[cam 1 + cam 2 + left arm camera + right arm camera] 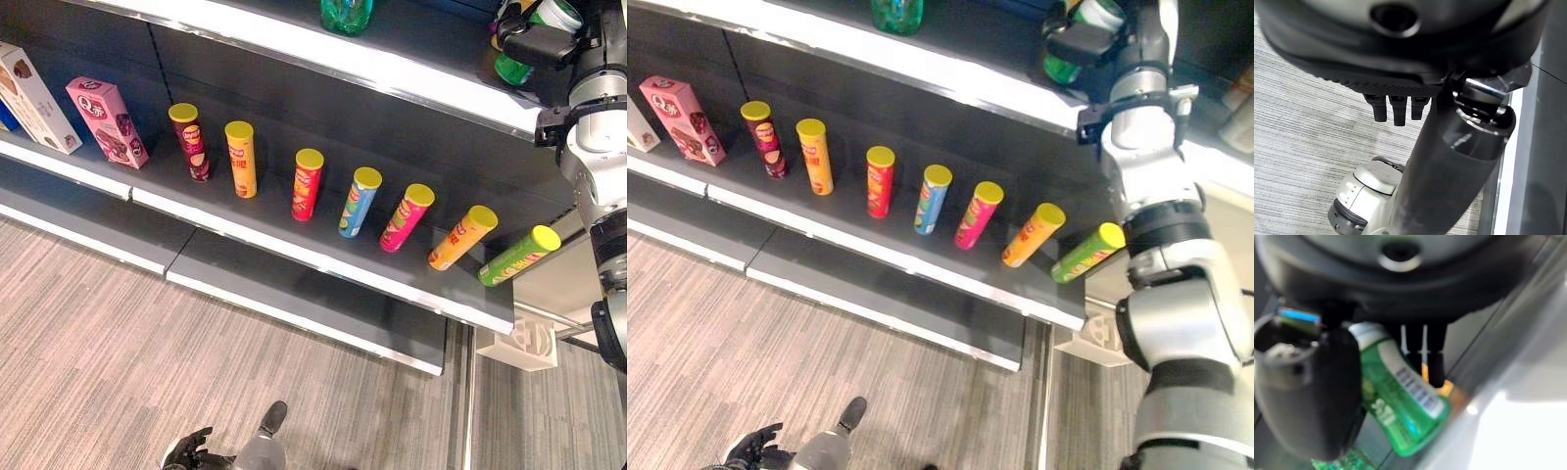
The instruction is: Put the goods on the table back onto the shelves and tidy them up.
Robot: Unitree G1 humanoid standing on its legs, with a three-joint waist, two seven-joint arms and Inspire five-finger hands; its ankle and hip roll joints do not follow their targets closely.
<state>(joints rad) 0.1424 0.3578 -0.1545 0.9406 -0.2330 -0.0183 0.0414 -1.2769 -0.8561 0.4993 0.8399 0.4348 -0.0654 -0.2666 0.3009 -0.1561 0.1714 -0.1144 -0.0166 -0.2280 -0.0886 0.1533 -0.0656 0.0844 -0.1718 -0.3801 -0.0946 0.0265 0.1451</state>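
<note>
left eye view: reaching up to the top shelf (pixel 392 61), right hand (pixel 542 44) gripping a green bottle (pixel 511 70). right wrist view: thumb and fingers (pixel 1436 363) curling round the green bottle. left wrist view: left hand (pixel 1396 100) hanging over floor, fingers straight, holding nothing.

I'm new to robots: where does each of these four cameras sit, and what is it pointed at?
Left eye view: on the head, looking down at the shelf with its row of tube cans; right arm raised, left hand low.
Right eye view: beside it, same scene; right hand at the upper shelf.
Left wrist view: on the left wrist, facing the floor past relaxed fingers.
Right wrist view: on the right wrist, hand gripping a green bottle.
Both eye views share the cans.
</note>
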